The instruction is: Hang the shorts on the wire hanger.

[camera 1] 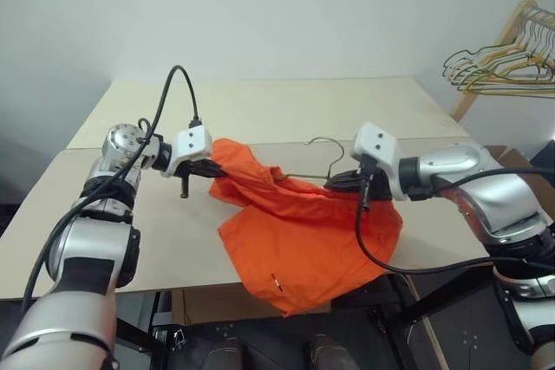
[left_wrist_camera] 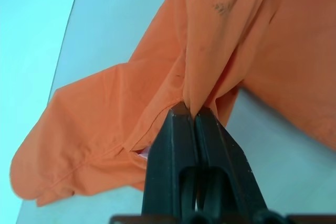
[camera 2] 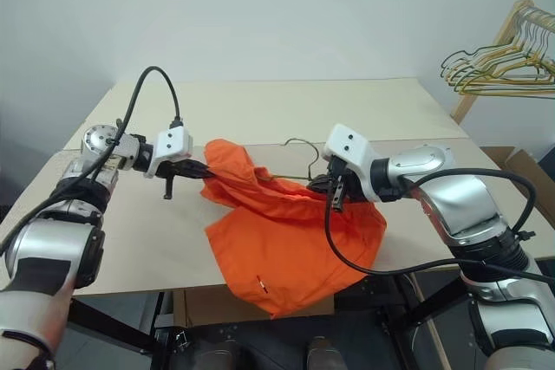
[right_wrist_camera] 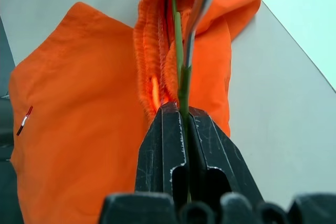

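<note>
Bright orange shorts [camera 1: 303,231], thin dark green wire hanger [right_wrist_camera: 180,51], pale beige table [camera 1: 260,110].

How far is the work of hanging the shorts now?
Partly done. The wire hanger already runs into the gathered waistband of the shorts. The right hand is shut on the wire hanger, the left hand is shut on a fold of fabric. Most cloth lies on the table, so hanging remains.

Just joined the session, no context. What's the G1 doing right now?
It's hanging orange shorts on a wire hanger over the table. The left gripper is shut on a fold of the shorts, held off the surface. The right gripper is shut on the hanger's wire, which runs into the gathered waistband. Most of the shorts drape over the table top.
</note>
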You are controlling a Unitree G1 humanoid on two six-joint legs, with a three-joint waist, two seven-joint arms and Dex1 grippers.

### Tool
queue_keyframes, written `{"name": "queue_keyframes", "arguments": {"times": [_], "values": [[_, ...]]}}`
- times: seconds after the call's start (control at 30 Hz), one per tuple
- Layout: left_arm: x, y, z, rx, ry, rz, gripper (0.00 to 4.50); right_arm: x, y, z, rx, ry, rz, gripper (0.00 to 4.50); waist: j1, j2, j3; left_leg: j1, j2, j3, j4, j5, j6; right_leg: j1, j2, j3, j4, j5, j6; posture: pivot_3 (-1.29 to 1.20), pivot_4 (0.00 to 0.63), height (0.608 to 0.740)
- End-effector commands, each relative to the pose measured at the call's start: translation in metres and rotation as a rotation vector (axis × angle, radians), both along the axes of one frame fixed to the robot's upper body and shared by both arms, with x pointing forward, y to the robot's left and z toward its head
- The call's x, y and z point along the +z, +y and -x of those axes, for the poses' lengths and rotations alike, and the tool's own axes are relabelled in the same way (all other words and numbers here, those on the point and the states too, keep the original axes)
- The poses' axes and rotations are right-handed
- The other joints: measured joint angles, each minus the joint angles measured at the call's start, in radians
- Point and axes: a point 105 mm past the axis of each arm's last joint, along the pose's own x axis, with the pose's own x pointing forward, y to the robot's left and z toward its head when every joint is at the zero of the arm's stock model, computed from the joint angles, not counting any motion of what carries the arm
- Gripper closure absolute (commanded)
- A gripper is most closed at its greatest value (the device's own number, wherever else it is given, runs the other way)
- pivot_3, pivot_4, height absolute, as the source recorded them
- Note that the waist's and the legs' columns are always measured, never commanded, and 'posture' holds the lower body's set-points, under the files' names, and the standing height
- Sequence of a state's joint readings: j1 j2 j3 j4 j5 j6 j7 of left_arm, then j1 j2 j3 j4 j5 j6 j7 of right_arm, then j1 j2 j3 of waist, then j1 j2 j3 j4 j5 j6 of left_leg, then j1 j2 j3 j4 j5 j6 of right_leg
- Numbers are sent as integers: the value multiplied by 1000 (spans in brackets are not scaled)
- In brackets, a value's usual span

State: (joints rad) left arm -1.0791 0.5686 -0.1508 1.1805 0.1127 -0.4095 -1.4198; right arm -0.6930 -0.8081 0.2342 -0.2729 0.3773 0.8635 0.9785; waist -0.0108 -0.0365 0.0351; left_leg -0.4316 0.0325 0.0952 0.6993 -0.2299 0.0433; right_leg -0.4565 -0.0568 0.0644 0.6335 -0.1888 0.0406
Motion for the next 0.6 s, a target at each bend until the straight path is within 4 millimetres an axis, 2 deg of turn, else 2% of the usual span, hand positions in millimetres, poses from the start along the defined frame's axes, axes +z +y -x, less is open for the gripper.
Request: {"name": "queue_keyframes", "arguments": {"times": [0.03,0.23,0.33,0.5,0.6], "values": [[25,-18,3,-110,-40,60,3515,22,6,-3,9,-67,-23,4500,1,0,0,0,0,0,0,0,0,0,0,0,0,0,0,28,0,740],[40,-15,14,-212,-48,20,1445,24,5,-6,-5,-59,-17,4500,-7,0,0,0,0,0,0,0,0,0,0,0,0,0,0,21,0,740],[47,-30,18,-276,-85,63,496,26,6,-7,-2,-58,-14,4500,-5,0,0,0,0,0,0,0,0,0,0,0,0,0,0,25,0,740],[41,-62,19,-349,-81,89,496,28,9,-8,14,-60,-8,4500,6,0,0,0,0,0,1,0,0,1,0,0,0,0,0,30,0,740],[26,-69,10,-310,-100,-13,496,32,12,-8,30,-69,-10,4500,6,0,0,0,0,0,2,0,0,1,0,0,0,0,0,26,0,740]]}}
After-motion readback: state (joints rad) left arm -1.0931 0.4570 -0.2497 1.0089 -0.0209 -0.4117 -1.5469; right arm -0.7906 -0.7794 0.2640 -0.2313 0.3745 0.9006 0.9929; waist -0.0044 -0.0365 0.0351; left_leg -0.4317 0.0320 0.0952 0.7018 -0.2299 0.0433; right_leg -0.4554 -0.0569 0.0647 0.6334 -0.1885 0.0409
